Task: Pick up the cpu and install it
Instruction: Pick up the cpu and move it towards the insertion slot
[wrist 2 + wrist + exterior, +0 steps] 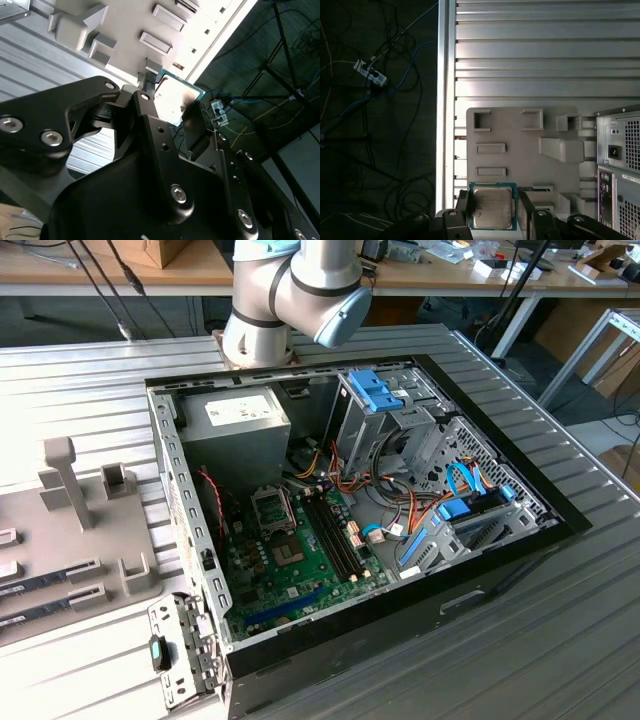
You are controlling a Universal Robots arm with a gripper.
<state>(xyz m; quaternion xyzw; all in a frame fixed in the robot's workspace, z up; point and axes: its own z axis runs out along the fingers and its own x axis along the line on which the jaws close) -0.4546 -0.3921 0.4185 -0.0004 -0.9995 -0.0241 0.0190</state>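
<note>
The cpu (492, 206), a small square chip with a silver-grey metal top and a green rim, sits between the two black fingers of my gripper (493, 200), which is shut on it. In the second wrist view the same cpu (176, 96) shines brightly between the fingers (145, 86), held in the air well above the grey fixture tray (520, 150). In the exterior view the open computer case (500, 540) shows its green motherboard (300, 560) with the square socket (272, 508) near the power supply.
The grey fixture tray (80, 530) lies on the ribbed metal table (560, 640) at the exterior view's left of the case. The arm's joints (295, 290) stand behind the case. Cables, drive cages (385, 400) and blue clips fill the case. Beyond the table edge lies dark floor with wires (370, 75).
</note>
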